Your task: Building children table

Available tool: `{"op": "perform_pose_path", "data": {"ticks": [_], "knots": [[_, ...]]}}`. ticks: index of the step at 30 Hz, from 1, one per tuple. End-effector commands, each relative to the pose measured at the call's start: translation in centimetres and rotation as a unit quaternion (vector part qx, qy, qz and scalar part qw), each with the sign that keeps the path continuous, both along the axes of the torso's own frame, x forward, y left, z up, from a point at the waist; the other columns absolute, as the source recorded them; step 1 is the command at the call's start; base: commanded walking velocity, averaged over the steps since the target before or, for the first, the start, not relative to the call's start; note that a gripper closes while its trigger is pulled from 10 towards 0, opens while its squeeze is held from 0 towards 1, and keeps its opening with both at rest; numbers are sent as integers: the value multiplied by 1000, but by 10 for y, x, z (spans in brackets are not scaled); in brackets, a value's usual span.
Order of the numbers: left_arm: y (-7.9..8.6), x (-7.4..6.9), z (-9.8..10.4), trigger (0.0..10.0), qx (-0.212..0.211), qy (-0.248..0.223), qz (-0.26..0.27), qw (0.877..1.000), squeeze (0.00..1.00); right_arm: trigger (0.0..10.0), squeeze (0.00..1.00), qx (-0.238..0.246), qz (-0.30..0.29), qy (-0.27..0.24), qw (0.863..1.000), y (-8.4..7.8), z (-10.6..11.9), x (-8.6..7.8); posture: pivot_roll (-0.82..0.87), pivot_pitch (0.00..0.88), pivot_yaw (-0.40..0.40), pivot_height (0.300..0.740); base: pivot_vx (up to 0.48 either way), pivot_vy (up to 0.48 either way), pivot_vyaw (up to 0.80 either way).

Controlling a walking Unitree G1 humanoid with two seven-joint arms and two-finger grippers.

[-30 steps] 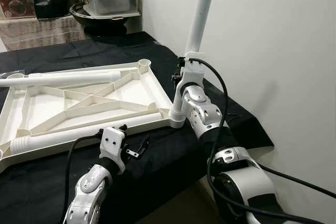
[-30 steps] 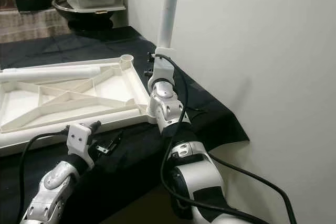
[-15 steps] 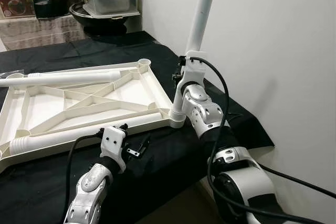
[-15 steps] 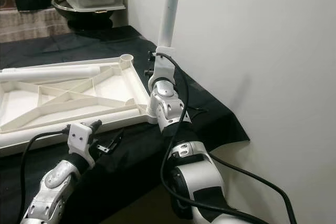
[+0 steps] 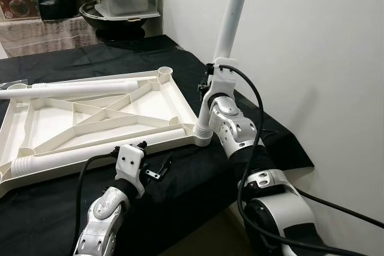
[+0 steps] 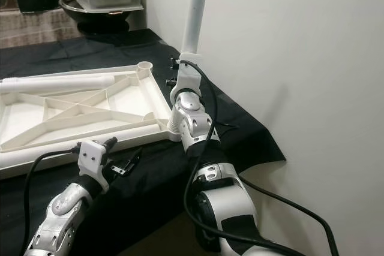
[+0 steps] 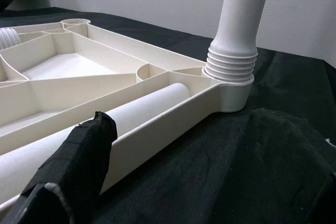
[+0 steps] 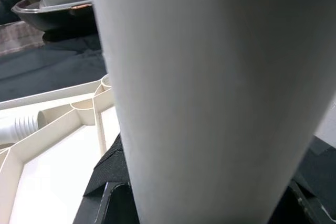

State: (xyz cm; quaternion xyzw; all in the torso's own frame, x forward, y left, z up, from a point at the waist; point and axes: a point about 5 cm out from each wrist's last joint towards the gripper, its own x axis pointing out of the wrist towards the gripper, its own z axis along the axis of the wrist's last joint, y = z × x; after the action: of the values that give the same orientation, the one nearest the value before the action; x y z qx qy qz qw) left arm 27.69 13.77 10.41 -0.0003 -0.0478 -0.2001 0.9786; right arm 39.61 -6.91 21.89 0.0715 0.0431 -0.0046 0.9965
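Almost nothing has shifted since the earlier frames: the upright leg leans a touch further towards the wall at its top and the right arm has turned slightly with it, while everything else lies as it did. On the black-draped counter the white tabletop lies upside down, ribbed underside up. At its near right corner the upright leg stands in the corner socket, its ribbed collar seated at the rim. The right hand is closed around this leg low on its shaft; the right wrist view has the tube pressed between dark finger pads. Two further legs rest loose on the tray: one along the far edge, another along the near edge. The left hand rests low beside the near edge; whether its fingers are spread, I cannot tell. By my judgement one leg is being seated, and at least two remain to be fitted, the far corner socket among the empty ones.
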Motion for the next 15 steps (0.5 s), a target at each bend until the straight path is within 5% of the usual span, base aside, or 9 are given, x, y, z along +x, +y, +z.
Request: {"op": "perform_pose_path", "data": {"ticks": [1,15], "knots": [[-3,0,-4,10000,2,7,-8,1000,0,10000,0,21,-2,9,1000,0,-5,-2,-10,0,-113,740,0,0,0],[-4,0,-5,10000,2,7,-10,1000,0,10000,0,31,-4,-2,1000,-2,1,-2,-14,0,-109,740,0,0,0]]}}
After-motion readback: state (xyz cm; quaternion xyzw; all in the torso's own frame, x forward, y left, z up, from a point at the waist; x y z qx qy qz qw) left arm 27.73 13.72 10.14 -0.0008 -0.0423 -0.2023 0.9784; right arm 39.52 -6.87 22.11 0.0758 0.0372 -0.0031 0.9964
